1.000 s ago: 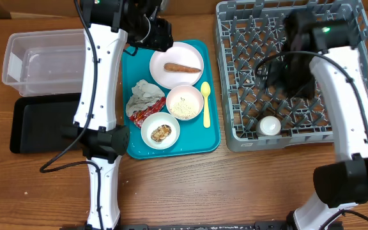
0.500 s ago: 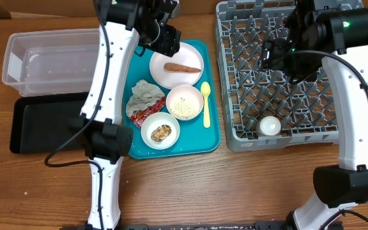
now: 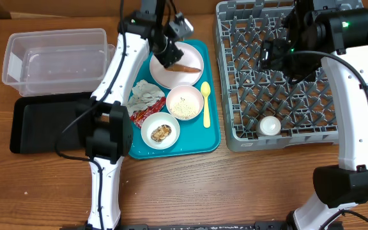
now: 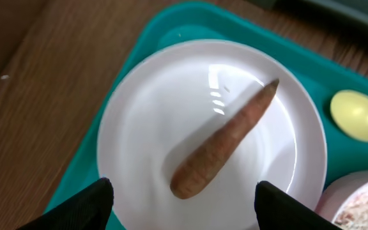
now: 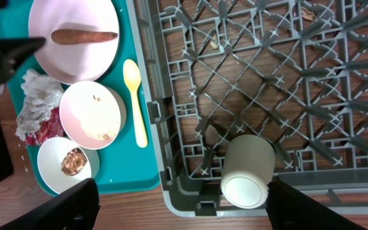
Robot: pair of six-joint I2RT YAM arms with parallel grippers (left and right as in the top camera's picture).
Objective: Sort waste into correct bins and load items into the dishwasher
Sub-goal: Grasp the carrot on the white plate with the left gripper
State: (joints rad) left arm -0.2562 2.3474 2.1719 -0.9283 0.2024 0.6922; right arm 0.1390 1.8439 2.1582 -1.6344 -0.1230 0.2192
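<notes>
On the wooden table (image 3: 248, 185), my left gripper (image 4: 184, 206) hangs open over the carrot-like stick (image 4: 222, 150) on the pink plate (image 4: 139, 128), inside the teal tray (image 3: 213, 137). My right gripper (image 5: 184, 206) is open above the grey rack (image 5: 299, 96).

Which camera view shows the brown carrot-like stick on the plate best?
The left wrist view: the brown carrot-like stick lies whole and large on the plate. The right wrist view shows it whole but small; overhead, the left gripper covers one end.

The overhead view looks straight down on the whole surface (image 3: 248, 185). The left wrist view sits close above the plate (image 4: 139, 128). The right wrist view looks down from higher, sharing that plate and the rack (image 5: 144, 57).
</notes>
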